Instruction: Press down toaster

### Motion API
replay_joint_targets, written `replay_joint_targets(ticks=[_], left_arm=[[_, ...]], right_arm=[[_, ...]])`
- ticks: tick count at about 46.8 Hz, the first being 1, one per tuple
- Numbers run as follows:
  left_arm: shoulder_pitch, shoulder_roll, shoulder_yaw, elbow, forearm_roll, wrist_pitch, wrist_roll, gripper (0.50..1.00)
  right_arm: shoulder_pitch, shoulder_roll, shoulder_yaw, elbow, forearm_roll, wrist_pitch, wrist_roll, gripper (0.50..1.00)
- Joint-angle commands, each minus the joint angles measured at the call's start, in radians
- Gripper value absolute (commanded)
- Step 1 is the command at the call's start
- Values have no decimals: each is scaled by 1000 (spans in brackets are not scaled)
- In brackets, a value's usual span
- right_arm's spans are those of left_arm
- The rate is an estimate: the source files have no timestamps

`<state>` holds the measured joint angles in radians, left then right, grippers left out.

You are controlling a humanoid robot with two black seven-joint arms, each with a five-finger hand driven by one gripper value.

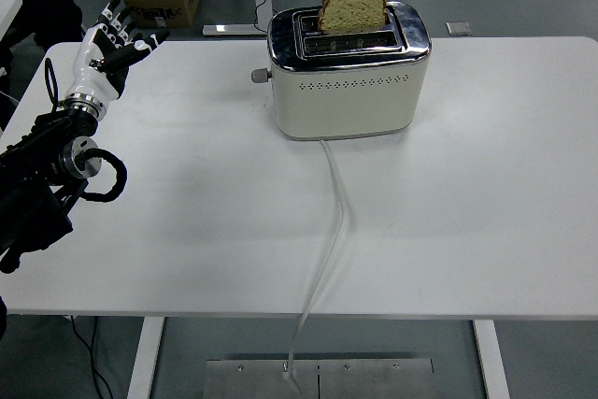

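A cream toaster (346, 86) with a chrome top stands at the back middle of the white table (467, 184). A slice of bread (353, 7) sticks up out of its far slot. The lever knob (259, 75) juts from the toaster's left end, in its raised position. My left hand (110, 41) hovers over the table's far left corner, well left of the knob, with spread fingers holding nothing. The right arm does not show.
The toaster's white cord (332, 231) runs from its front down over the table's near edge. A cardboard box (163, 2) sits on the floor behind the table at the left. A metal base plate (318, 377) lies under the table.
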<state>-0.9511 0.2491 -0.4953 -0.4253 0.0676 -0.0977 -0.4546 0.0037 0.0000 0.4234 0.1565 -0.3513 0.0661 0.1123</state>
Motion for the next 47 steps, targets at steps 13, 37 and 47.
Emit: replay_joint_targets(ticks=[13, 37, 47], left_arm=[[51, 137, 9, -114, 308, -60, 40, 1000], [78, 303, 8, -320, 779, -48, 86, 1000], [68, 351, 9, -394, 908, -46, 88, 1000]], right_arm=[[-1, 0, 0, 0, 0, 0, 0, 1000], [-1, 0, 0, 0, 0, 0, 0, 1000], [-1, 0, 0, 0, 0, 0, 0, 1000]])
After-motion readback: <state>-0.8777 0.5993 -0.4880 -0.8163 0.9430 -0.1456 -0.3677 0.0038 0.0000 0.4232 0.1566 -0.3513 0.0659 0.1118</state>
